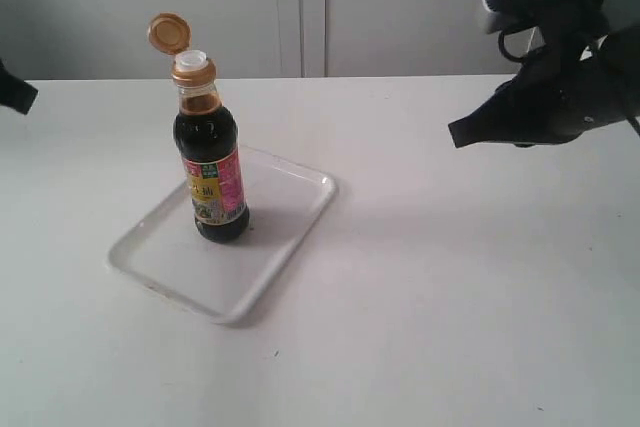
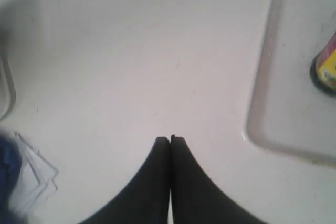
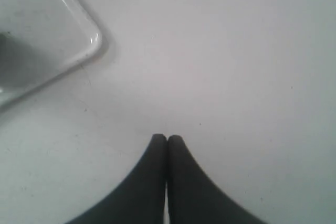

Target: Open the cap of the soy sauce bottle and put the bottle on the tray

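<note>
Soy sauce bottle [image 1: 212, 182] pictured upright on tray [image 1: 275, 222], near its centre, on white table [image 1: 450, 297]. Cap [image 1: 168, 33] seen tipped open on hinge, white spout [image 1: 192, 59] exposed. Left gripper [image 2: 169, 139] pressed closed, nothing held, over bare table beside tray. Right gripper [image 3: 167, 138] likewise closed and empty, held well apart from bottle.

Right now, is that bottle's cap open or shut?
Open: the cap is flipped back on its hinge, baring the white spout.
</note>
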